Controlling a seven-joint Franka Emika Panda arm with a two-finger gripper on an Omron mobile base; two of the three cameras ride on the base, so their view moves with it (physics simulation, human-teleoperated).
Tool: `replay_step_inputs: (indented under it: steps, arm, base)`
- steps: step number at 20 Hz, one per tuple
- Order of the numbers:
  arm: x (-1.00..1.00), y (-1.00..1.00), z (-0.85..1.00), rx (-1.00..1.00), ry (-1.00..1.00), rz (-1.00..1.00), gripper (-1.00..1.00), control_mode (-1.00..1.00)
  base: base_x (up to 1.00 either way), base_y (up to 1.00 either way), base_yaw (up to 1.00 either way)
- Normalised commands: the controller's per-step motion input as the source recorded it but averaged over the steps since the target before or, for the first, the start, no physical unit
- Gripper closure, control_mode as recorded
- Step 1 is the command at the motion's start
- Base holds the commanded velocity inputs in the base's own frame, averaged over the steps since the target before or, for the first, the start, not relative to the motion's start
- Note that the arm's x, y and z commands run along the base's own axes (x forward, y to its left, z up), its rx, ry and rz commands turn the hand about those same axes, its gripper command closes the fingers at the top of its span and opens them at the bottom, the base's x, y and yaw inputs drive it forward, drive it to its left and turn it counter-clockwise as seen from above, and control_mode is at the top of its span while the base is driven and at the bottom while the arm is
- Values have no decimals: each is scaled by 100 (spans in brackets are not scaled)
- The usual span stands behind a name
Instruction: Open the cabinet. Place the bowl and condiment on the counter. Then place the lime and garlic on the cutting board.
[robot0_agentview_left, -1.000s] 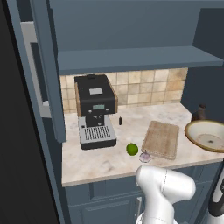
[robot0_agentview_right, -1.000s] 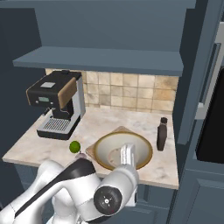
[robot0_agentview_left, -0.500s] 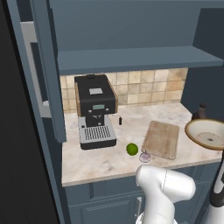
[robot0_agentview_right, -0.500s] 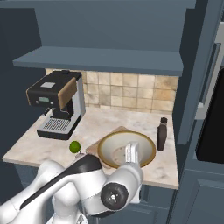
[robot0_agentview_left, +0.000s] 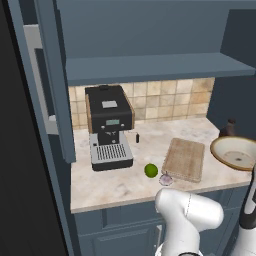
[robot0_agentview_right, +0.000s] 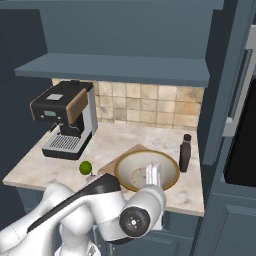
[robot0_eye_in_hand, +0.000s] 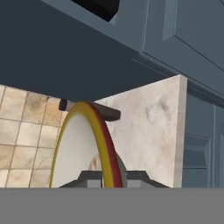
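Observation:
The cabinet stands open, its door (robot0_agentview_left: 55, 75) swung left and its blue shelf (robot0_agentview_left: 150, 67) bare. The cream bowl (robot0_agentview_right: 131, 172) is held just above the right end of the counter (robot0_agentview_left: 115, 182). My gripper (robot0_agentview_right: 152, 174) is shut on the bowl's near rim. In the hand view the rim (robot0_eye_in_hand: 98, 140) runs between my fingertips (robot0_eye_in_hand: 89, 180). The dark condiment bottle (robot0_agentview_right: 185, 152) stands just behind the bowl on its right. The lime (robot0_agentview_left: 151, 170) and the pale garlic (robot0_agentview_left: 165, 178) lie on the counter, just left of the cutting board (robot0_agentview_left: 184, 159).
A black coffee machine (robot0_agentview_left: 107, 125) stands at the back left of the counter. Tan tiles (robot0_agentview_right: 150, 105) back the counter. A tall dark unit (robot0_agentview_right: 240, 125) closes off the right side, close to the bowl and bottle.
My arm's elbow has shifted a little to the right in the right base view. The bowl has shifted slightly right too. The bottle, lime and garlic have stayed where they were.

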Motion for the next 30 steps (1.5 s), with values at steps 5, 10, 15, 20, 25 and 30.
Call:
replay_step_inputs:
  steps: [5, 10, 15, 20, 25, 30]
  arm:
    - [7, -7, -17, 0, 0, 0, 100, -100]
    - [8, -7, -17, 0, 0, 0, 100, -100]
    - [9, -7, -19, 0, 0, 0, 100, -100]
    - [15, -6, -21, 0, 0, 0, 100, -100]
    - [18, -7, -21, 0, 0, 0, 100, -100]
    - [20, -9, -16, 0, 0, 0, 100, -100]
  base:
    - [0, 0, 0]
    - [0, 0, 0]
    - [0, 0, 0]
    - [0, 0, 0]
    - [0, 0, 0]
    - [0, 0, 0]
